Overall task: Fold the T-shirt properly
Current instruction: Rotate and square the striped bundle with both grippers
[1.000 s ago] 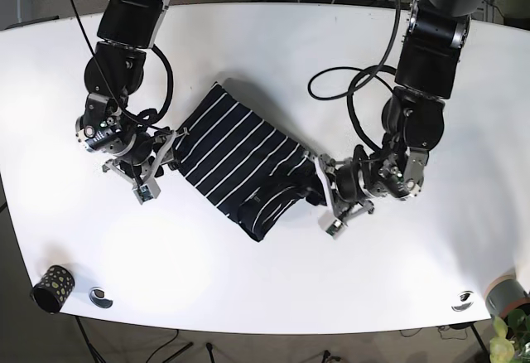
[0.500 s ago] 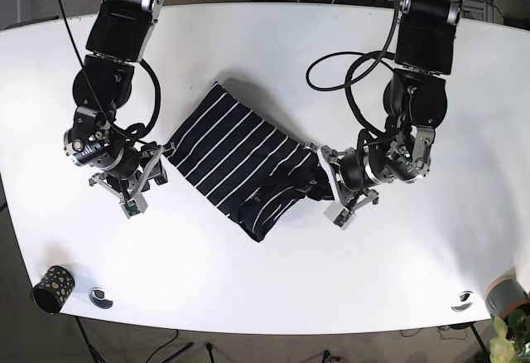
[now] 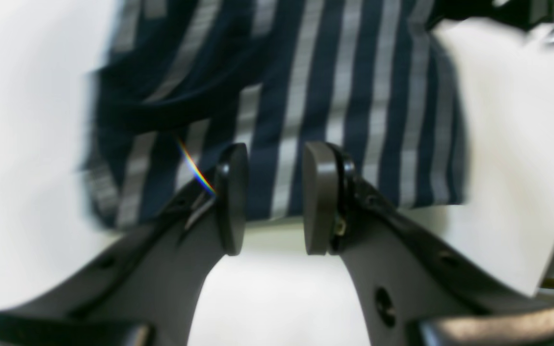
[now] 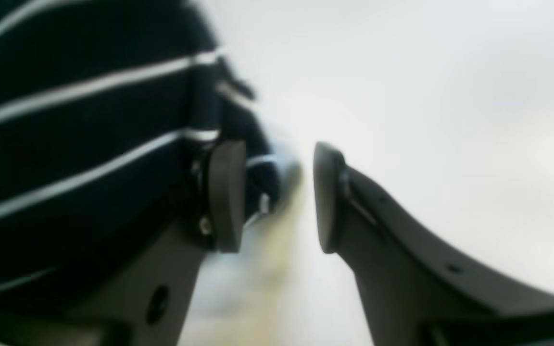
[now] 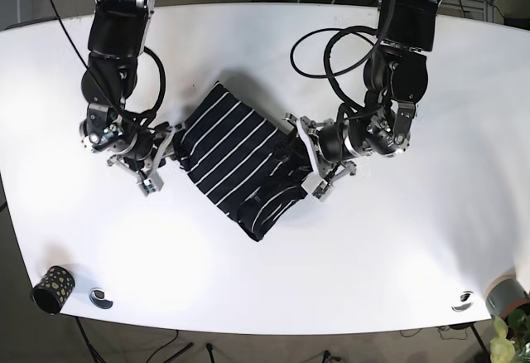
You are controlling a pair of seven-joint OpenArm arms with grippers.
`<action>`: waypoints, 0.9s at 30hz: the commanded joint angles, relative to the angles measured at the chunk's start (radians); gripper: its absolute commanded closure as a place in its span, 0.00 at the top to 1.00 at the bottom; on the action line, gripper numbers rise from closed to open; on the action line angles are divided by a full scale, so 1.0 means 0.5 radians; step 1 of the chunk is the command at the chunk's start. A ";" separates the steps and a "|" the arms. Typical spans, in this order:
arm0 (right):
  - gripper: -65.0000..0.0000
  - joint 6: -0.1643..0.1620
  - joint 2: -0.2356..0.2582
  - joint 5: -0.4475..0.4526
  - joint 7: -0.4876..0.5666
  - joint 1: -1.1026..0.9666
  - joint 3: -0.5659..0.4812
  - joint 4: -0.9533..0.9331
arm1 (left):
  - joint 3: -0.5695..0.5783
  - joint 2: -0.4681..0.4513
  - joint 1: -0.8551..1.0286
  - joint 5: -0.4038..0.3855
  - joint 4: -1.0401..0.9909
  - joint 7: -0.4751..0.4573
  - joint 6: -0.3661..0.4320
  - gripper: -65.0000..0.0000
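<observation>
A navy T-shirt (image 5: 240, 157) with thin white stripes lies folded in a slanted block mid-tabletop (image 5: 273, 40), its near end bunched. The left gripper (image 3: 272, 197) and right gripper (image 4: 277, 197) flank it, fingers parted, gripping nothing. Cables lie beyond the far edge.

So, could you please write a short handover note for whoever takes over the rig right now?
Left gripper: open, at one edge of the striped T-shirt, nothing held.
Right gripper: open, at the shirt's opposite corner, nothing held.
The shirt lies on the white table, already folded into a compact bundle.
Left: the end near the left gripper looks bunched; tidy or finish the last fold.
</observation>
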 commanded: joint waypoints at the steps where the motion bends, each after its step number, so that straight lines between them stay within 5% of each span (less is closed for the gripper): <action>1: 0.33 0.019 -0.064 0.038 -0.022 -0.047 -0.114 0.178 | -0.011 -0.007 -0.038 -0.036 0.082 -0.047 0.084 0.27; 12: 0.33 0.019 -0.380 0.038 -0.267 -0.344 -0.546 0.681 | -0.007 -0.007 -0.032 -0.036 0.095 -0.047 0.163 0.28; 17: 0.33 0.019 -0.402 0.038 -0.280 -0.366 -0.497 0.813 | -0.007 -0.013 -0.032 -0.036 0.095 -0.047 0.197 0.43; 27: 0.33 0.019 -0.325 0.038 -0.283 -0.311 -0.270 0.804 | 0.063 -0.007 -0.032 -0.036 0.095 -0.087 0.700 0.69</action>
